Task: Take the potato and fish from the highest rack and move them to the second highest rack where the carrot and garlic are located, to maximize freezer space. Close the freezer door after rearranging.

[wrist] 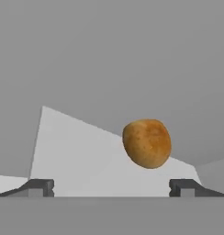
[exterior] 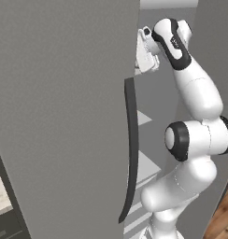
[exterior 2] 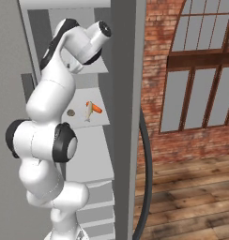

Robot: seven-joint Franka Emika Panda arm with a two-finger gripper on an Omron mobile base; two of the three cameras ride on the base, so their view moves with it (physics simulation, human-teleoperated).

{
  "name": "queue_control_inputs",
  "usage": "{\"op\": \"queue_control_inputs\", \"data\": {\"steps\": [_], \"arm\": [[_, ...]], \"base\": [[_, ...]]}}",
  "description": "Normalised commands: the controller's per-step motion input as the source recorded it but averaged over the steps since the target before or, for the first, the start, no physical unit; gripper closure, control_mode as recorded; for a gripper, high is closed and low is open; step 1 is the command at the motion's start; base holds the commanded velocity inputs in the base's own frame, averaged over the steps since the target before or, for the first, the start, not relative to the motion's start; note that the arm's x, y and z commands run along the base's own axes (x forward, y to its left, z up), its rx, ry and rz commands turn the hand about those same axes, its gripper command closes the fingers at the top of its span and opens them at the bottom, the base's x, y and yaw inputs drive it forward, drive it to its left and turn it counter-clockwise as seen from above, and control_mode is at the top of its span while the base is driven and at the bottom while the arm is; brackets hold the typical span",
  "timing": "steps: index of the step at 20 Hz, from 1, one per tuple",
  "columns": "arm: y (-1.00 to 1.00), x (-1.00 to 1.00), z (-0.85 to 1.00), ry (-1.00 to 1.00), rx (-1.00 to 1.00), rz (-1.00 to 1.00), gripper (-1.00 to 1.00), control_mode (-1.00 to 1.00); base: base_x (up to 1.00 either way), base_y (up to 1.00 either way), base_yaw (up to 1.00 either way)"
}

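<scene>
Spread wide, the dark two-finger pincer (wrist: 111,187) faces the rounded golden-brown potato (wrist: 147,143) lying untouched on the flat light-grey highest rack (wrist: 77,151), right of centre between the tips, nearer the right-hand one.

Topmost plain light-grey shelf board (wrist: 81,151) carries a rounded golden-brown potato (wrist: 147,143). Second light-grey shelf board (exterior 2: 98,119) below holds a slim bright-orange carrot (exterior 2: 96,108), a pale fish (exterior 2: 88,112), and a small dark roundish lump (exterior 2: 71,112).
</scene>
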Motion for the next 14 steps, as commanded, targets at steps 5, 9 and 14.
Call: {"op": "queue_control_inputs", "data": {"steps": [5, 9, 14], "arm": [[0.29, 0.41, 0.00, 0.00, 0.00, 0.00, -1.00, -1.00], [0.39, 0.30, 0.00, 0.08, 0.00, 0.00, -1.00, -1.00], [0.35, 0.21, -0.02, 0.14, 0.00, 0.00, -1.00, -1.00]], "base": [[0.00, 0.00, 0.00], [0.00, 0.00, 0.00], [0.00, 0.00, 0.00]]}}
